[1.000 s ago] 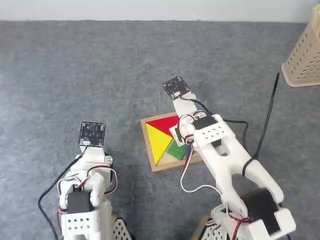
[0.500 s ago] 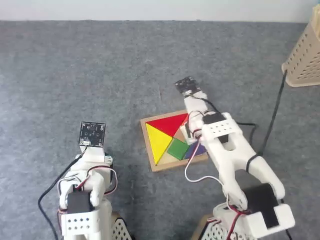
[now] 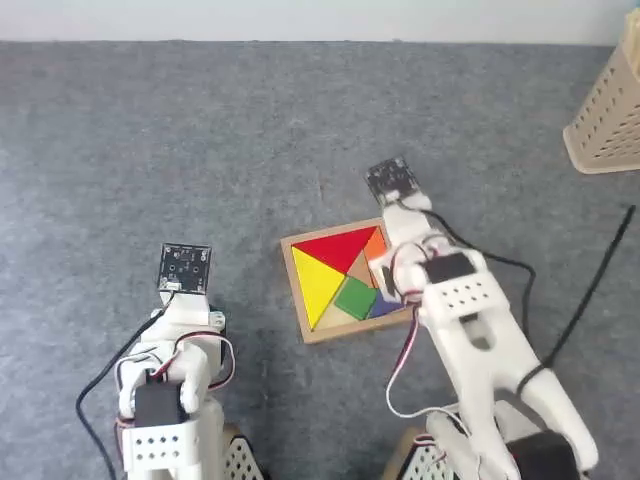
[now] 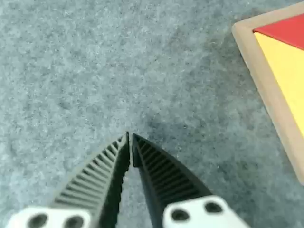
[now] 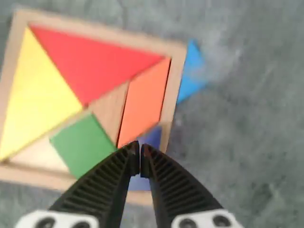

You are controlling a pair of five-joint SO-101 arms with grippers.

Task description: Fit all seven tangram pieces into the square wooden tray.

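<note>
Jaws clenched and empty on both arms: right jaws above the small purple piece (image 5: 153, 137) in the square wooden tray (image 5: 177, 71), left jaws beside that tray.

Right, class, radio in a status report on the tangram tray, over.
Left gripper shut over carpet. Right gripper shut above tray edge. Blue piece outside, beside the rim, not yet in.

A cream basket (image 3: 608, 105) with rows of small holes in its wall stands on the grey carpet (image 3: 150, 130), partly cut off at the high view's edge. To the basket's left, a pale strip (image 3: 300, 18) runs along the carpet's far edge.
</note>
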